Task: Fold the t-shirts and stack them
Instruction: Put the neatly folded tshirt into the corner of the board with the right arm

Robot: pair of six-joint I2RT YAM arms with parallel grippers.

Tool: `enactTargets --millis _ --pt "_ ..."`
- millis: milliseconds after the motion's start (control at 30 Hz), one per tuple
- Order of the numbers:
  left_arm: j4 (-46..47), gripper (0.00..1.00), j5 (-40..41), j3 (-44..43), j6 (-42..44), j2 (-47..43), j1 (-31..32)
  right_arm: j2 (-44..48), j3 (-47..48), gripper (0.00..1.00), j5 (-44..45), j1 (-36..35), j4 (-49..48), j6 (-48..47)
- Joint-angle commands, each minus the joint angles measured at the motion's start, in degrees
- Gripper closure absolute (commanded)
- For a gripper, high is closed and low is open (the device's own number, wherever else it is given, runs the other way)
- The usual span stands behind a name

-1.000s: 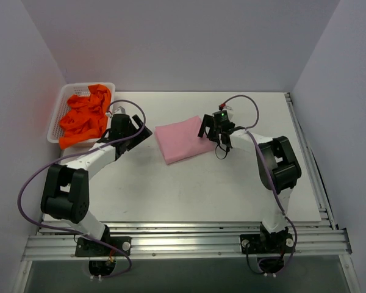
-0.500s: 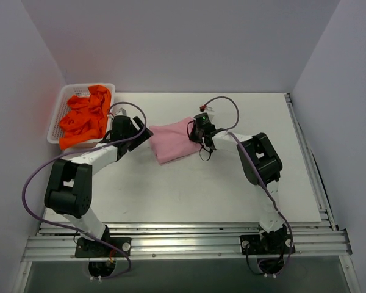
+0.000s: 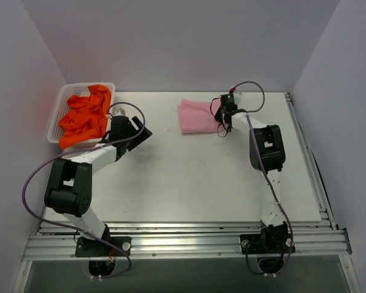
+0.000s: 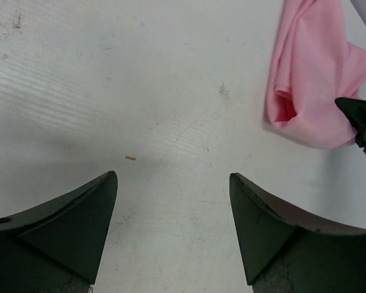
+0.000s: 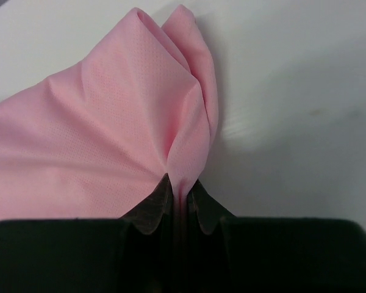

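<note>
Pink t-shirt (image 3: pixel 198 116), folded, lies toward the far side of the white table (image 3: pixel 189 183). Its edge is pinched into a ridge between the closed jaws of the right gripper (image 5: pixel 180 189). Near the white mesh basket (image 3: pixel 76 90) of orange t-shirts (image 3: pixel 85 119), the left gripper (image 4: pixel 174 189) hovers spread wide, holding nothing.

Overhead camera looks down; both low wrist cameras see the pink t-shirt (image 4: pixel 311 79).

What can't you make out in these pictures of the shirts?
Top view: orange shirts heaped in the basket; folds hide their number.
Right wrist view: pink shirt cut off by the left edge; its pinched bit hidden inside the right gripper.
Left wrist view: pink shirt cut off by the top edge.
</note>
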State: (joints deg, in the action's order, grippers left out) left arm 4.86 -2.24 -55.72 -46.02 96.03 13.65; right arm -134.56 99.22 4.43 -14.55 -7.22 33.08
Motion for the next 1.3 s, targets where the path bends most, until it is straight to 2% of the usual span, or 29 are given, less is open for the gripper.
enactTargets --millis 0,200,333,400,433,467,500,700,900,1000,1133,1233,1267 --pt "3.3 0.17 -0.4 -0.9 0.9 1.0 -0.5 -1.8 3.9 1.00 6.7 8.0 12.2 -1.3" --pt "4.5 0.18 -2.3 -2.2 0.8 3.7 -0.7 -2.9 7.2 1.00 10.7 19.0 15.4 1.5" --pt "5.0 0.18 -2.7 -2.3 0.7 4.4 -0.7 -3.4 8.6 1.00 12.3 22.4 17.2 3.4" --pt "5.5 0.18 -2.9 -2.4 0.6 4.7 -0.7 -3.4 8.5 0.84 13.8 23.6 18.2 4.4" --pt "5.7 0.18 -3.0 -2.4 0.6 4.8 -0.7 -3.1 8.4 0.67 15.2 23.8 18.9 5.3" --pt "5.8 0.18 -3.2 -2.3 0.5 4.8 -0.7 -2.8 7.5 0.19 16.7 23.9 19.1 6.0" --pt "5.8 0.18 -3.4 -2.4 0.4 4.7 -0.7 -2.4 6.9 0.00 17.9 23.9 18.5 6.2" --pt "5.9 0.18 -3.3 -1.1 0.7 2.1 -0.5 3.0 4.8 0.00 18.0 21.9 12.7 2.9" --pt "5.2 0.18 -1.7 -0.6 3.0 -1.3 0.0 16.7 -1.7 0.00 26.1 16.8 11.8 -0.4" --pt "4.7 0.18 0.1 0.4 4.4 -4.5 0.1 25.2 -4.9 0.00 30.1 14.9 13.1 -0.7" --pt "3.3 0.17 3.1 1.8 5.6 -10.1 0.8 40.4 -14.1 0.00 34.9 10.4 13.9 -1.0" --pt "1.2 0.17 6.2 2.9 6.0 -14.8 2.5 50.6 -19.5 0.00 35.6 7.5 14.6 -0.3" --pt "0.8 0.17 7.2 3.2 6.1 -17.3 3.1 53.1 -23.9 0.00 35.0 5.2 13.8 -0.7"
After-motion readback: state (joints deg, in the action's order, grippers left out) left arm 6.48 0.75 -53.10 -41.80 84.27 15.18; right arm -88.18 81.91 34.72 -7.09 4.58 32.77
